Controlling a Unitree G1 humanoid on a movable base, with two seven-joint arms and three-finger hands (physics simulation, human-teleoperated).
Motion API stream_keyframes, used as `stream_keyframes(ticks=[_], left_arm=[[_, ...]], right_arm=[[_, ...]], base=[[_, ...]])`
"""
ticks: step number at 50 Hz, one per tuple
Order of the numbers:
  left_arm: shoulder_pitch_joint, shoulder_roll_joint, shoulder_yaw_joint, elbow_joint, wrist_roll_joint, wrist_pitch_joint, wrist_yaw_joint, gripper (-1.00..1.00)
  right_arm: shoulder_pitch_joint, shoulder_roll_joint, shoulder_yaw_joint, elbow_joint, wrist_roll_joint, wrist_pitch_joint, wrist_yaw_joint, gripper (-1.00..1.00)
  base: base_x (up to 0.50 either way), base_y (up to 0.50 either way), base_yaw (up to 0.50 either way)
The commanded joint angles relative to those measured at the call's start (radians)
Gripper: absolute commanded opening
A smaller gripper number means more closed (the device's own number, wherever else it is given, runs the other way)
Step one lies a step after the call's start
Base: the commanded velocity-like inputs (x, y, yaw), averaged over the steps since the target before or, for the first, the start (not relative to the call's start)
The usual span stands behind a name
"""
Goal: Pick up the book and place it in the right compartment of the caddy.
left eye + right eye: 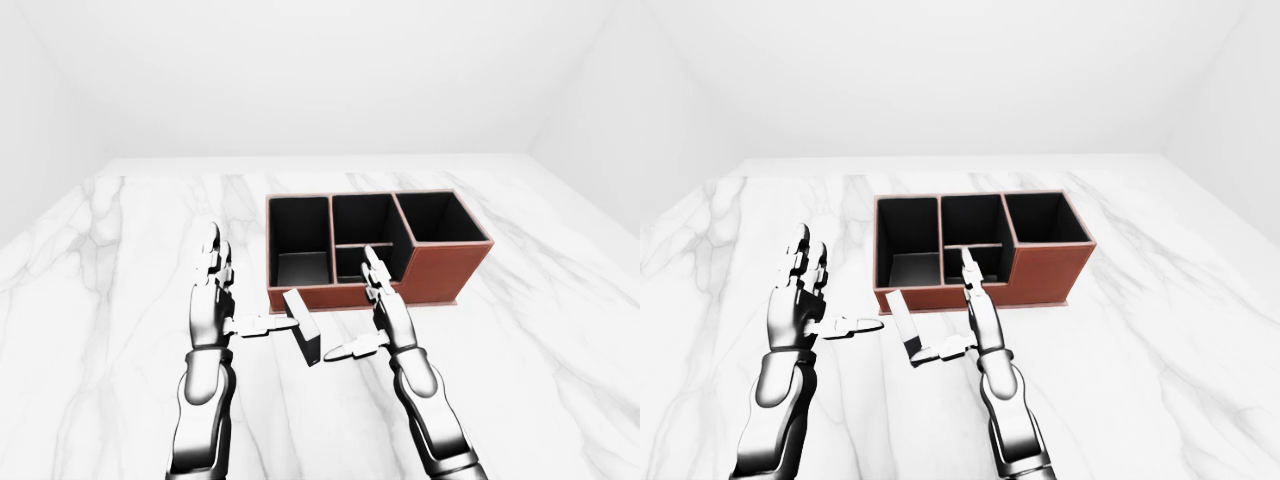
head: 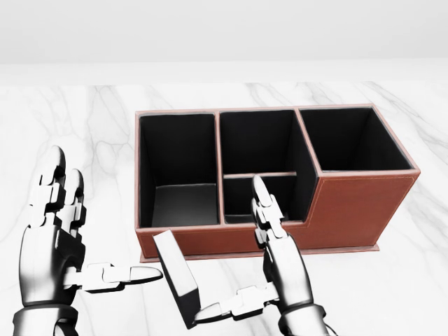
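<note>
The book (image 2: 178,280), a thin grey slab with a dark edge, stands tilted on the marble table just below the caddy's lower wall, between my two hands. The brown caddy (image 2: 364,196) has black compartments; its right compartment (image 2: 350,140) holds nothing. My left hand (image 2: 98,231) is open left of the book, fingers up, thumb pointing at the book's upper end and just short of it. My right hand (image 2: 234,252) is open right of the book, fingers up against the caddy's wall, thumb just short of the book's lower end.
The white marble table (image 1: 120,260) stretches wide on both sides of the caddy. The caddy's left compartment (image 2: 178,161) and the two middle compartments (image 2: 255,143) hold nothing. White walls stand beyond the table's top edge.
</note>
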Motion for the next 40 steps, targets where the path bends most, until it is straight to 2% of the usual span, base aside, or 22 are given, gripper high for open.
stream_keyframes(ticks=[1,9,10,17,18,23,24,27,28,35,40], left_arm=[[0.002,-0.001,-0.001,0.007,-0.020,0.000,-0.014,1.00],[0.001,-0.001,0.001,0.017,-0.021,0.000,-0.015,1.00],[0.000,-0.001,0.001,0.018,-0.021,0.000,-0.015,1.00],[-0.001,-0.001,0.000,0.017,-0.021,0.000,-0.014,1.00],[-0.001,-0.001,0.000,0.016,-0.021,0.000,-0.014,1.00],[0.000,-0.001,0.000,0.012,-0.021,0.000,-0.014,1.00],[0.001,-0.002,-0.001,0.009,-0.021,0.000,-0.014,1.00],[0.003,-0.002,-0.001,0.005,-0.021,0.000,-0.013,1.00],[0.002,-0.002,-0.001,0.007,-0.021,0.000,-0.014,1.00],[0.004,-0.002,-0.001,0.005,-0.022,0.000,-0.014,1.00],[0.003,-0.002,-0.001,0.003,-0.022,0.000,-0.015,1.00]], right_arm=[[-0.027,0.017,0.025,0.036,-0.019,0.000,-0.017,1.00],[-0.033,0.029,0.048,0.049,-0.028,0.000,-0.025,1.00],[-0.039,0.029,0.045,0.111,-0.027,0.000,-0.031,1.00],[-0.046,0.046,0.062,0.081,-0.038,0.000,-0.033,1.00],[-0.052,0.046,0.062,0.161,-0.036,0.000,-0.042,1.00],[-0.036,0.055,0.083,0.091,-0.036,0.000,-0.044,1.00],[-0.044,0.053,0.080,0.190,-0.034,0.000,-0.054,1.00],[-0.030,0.060,0.092,0.116,-0.037,0.000,-0.049,1.00],[-0.034,0.058,0.092,0.171,-0.037,0.000,-0.056,1.00],[-0.027,0.064,0.109,0.141,-0.037,0.000,-0.059,1.00],[-0.040,0.068,0.106,0.197,-0.032,0.000,-0.063,1.00]], base=[[0.00,0.00,0.00],[0.00,0.00,0.00],[0.00,0.00,0.00],[0.00,0.00,0.00],[0.00,0.00,0.00],[0.00,0.00,0.00],[0.00,0.00,0.00],[0.00,0.00,0.00],[0.00,0.00,0.00],[0.00,0.00,0.00],[0.00,0.00,0.00]])
